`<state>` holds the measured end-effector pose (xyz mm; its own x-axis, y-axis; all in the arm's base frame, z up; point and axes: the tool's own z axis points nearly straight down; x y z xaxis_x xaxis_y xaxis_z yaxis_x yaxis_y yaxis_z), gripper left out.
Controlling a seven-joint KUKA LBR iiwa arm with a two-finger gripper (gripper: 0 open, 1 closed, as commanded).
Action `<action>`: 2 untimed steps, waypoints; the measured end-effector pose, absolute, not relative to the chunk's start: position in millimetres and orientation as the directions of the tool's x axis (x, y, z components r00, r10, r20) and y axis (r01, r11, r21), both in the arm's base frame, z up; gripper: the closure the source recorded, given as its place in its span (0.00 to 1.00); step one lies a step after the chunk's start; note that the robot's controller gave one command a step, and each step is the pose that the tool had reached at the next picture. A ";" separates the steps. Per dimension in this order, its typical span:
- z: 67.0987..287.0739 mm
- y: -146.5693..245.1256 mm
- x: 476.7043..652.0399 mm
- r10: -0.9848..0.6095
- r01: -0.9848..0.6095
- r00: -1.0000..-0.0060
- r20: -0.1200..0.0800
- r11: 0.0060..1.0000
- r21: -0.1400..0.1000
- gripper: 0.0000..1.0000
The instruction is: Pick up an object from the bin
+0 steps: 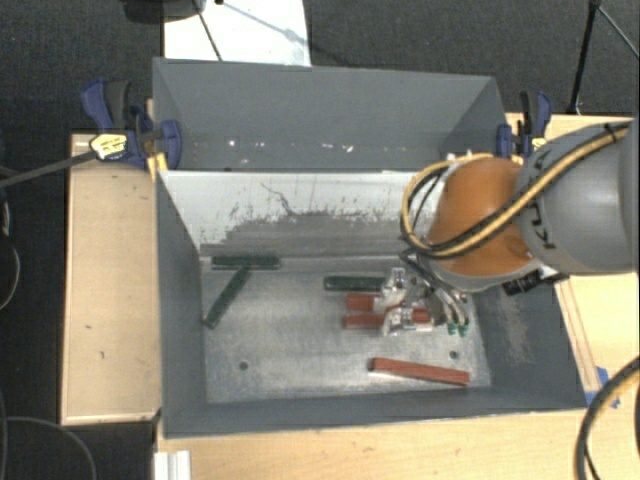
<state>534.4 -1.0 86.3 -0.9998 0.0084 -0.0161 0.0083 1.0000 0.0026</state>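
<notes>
Two short red bars lay on the bin floor right of its middle, with the gripper low against their right ends; whether it was apart or clamped could not be told. They looked stiff, light and smooth, best pinched across the narrow width.

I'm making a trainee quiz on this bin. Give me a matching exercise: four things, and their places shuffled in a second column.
1. tool
2. long red-brown stick
3. two dark green sticks
4. single dark green stick

A. left part of the bin floor
B. alone, nearest the view's lower wall
C. right of centre, over short red-brown pieces
D. centre, just behind those pieces

Pairs: 1-C, 2-B, 3-A, 4-D
</notes>
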 end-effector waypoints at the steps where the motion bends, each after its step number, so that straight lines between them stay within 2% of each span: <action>1: 86.3 -1.0 534.4 0.009 0.009 -1.000 -0.016 1.000 0.003 1.00; 2: 222.6 -6.1 538.9 0.008 0.008 -1.000 -0.004 1.000 0.000 1.00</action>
